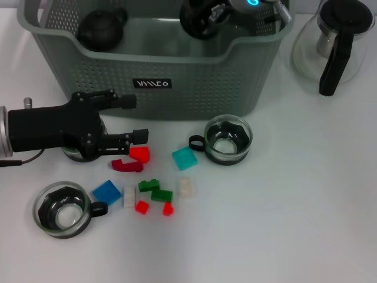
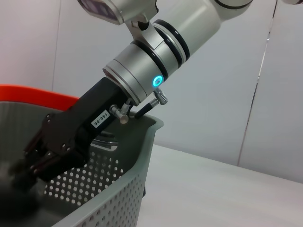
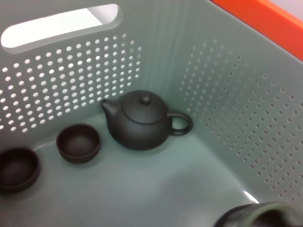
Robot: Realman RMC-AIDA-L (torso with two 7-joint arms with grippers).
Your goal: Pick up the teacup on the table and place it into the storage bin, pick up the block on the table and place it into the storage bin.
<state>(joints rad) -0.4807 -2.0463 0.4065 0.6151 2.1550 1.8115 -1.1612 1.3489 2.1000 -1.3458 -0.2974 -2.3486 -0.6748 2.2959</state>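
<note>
A: What surface is shown, and what is laid on it?

B: A white table [image 1: 294,224] is seen. The storage bin [image 1: 194,82], grey-green with perforated walls and a black label [image 1: 152,84], is set at the far side. A glass teacup [image 1: 228,139] is placed just before it, another glass teacup [image 1: 62,208] at the near left. Between them small blocks are scattered: a red block [image 1: 140,154], a dark red curved block [image 1: 126,166], a teal block [image 1: 184,158], a blue block [image 1: 106,191], green blocks [image 1: 155,190] and white ones [image 1: 185,186]. A glass pot [image 1: 333,41] with a black handle is stood to the right of the bin.

A: Where are the grippers held?

B: The left gripper [image 1: 133,118] is held low over the table, left of the blocks, its fingers spread apart with nothing between them; one fingertip is seen just beside the red block. The right gripper [image 2: 31,163] is lowered inside the bin; whether its fingers are parted cannot be told.

A: What is kept inside the bin?

B: A dark clay teapot [image 3: 139,119] and two small dark cups [image 3: 78,142] are seen on its floor, near one wall.

A: And the room?

B: Pale wall panels [image 2: 246,71] are seen behind the table, and an orange edge [image 3: 258,16] is shown beyond the bin's rim.
</note>
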